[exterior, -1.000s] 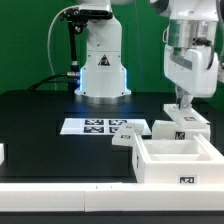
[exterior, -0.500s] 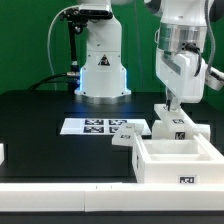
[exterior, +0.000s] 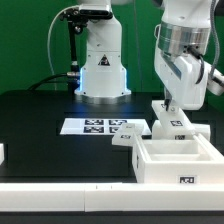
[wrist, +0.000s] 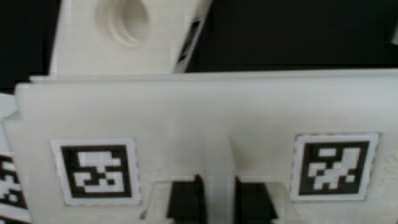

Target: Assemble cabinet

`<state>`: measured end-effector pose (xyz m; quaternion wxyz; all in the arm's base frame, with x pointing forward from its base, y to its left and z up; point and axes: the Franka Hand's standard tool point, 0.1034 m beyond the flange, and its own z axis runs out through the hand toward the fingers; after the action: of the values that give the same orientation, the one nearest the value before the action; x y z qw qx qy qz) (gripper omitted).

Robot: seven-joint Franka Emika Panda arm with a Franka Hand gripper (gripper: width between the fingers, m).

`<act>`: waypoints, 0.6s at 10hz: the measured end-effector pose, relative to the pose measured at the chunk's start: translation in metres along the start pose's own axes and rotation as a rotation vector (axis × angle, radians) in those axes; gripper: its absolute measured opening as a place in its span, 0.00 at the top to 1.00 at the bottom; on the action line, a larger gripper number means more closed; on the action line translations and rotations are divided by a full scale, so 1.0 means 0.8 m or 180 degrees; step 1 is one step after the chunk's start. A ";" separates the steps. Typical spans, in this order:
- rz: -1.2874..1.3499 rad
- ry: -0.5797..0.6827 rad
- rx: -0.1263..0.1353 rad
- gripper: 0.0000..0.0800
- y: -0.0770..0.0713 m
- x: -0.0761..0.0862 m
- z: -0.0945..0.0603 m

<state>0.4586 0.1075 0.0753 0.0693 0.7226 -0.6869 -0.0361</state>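
My gripper (exterior: 168, 104) is shut on a white cabinet panel (exterior: 170, 122) with square tags and holds it tilted at the exterior view's right, just behind the open white box (exterior: 176, 158). In the wrist view the panel (wrist: 196, 120) fills the frame with two tags on it. My gripper (wrist: 217, 205) has its dark fingers (wrist: 185, 205) pressed on a thin white rib of the panel. A small white block (exterior: 128, 137) lies to the left of the box.
The marker board (exterior: 103, 126) lies flat mid-table. The robot base (exterior: 102, 70) stands behind it. Another white part (exterior: 2, 153) sits at the exterior view's left edge. A white piece with an oval hole (wrist: 125, 35) shows beyond the panel.
My gripper has moved toward the exterior view's left and tilted, and the panel has moved with it.
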 end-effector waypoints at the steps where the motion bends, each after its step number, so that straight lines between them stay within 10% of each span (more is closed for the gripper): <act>1: -0.0043 0.0005 -0.0020 0.92 0.003 -0.001 0.002; 6: -0.0054 0.0272 -0.0048 0.92 0.008 -0.028 0.012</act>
<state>0.4497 0.1287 0.0656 0.1036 0.7287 -0.6768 -0.0111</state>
